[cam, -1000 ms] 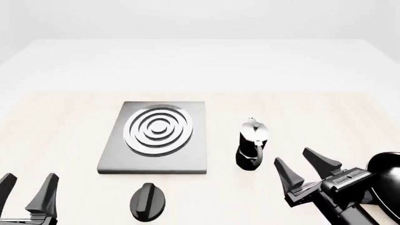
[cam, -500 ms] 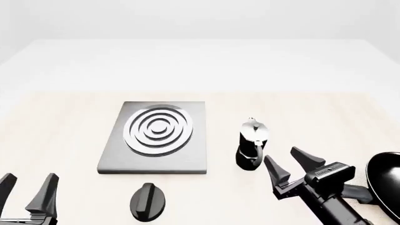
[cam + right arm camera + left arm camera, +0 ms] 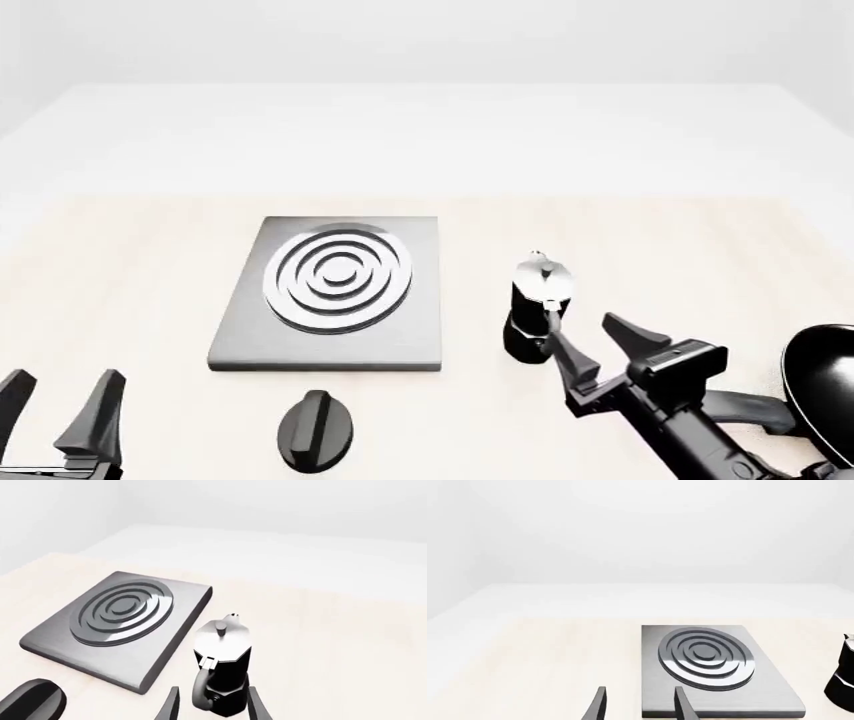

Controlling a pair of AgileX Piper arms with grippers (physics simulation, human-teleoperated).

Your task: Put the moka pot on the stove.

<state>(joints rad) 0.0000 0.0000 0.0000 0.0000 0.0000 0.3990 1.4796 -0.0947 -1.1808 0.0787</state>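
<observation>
The moka pot (image 3: 538,305), black with a silver lid and side handle, stands upright on the table right of the stove (image 3: 400,330), a grey plate with a silver ring burner. My right gripper (image 3: 589,340) is open, its fingers just right of and in front of the pot's handle. In the right wrist view the pot (image 3: 223,667) stands just ahead of the fingertips (image 3: 170,705), handle toward me, with the stove (image 3: 173,635) beyond. My left gripper (image 3: 56,395) is open and empty at the front left. In the left wrist view the stove (image 3: 767,690) lies ahead and the pot (image 3: 844,680) is at the edge.
A black oval knob (image 3: 314,428) lies in front of the stove, also in the right wrist view (image 3: 30,702). A black frying pan (image 3: 821,385) sits at the far right edge, behind my right arm.
My right gripper has moved left and forward toward the moka pot, its fingertips now beside the handle. The pot, stove and left gripper have not moved.
</observation>
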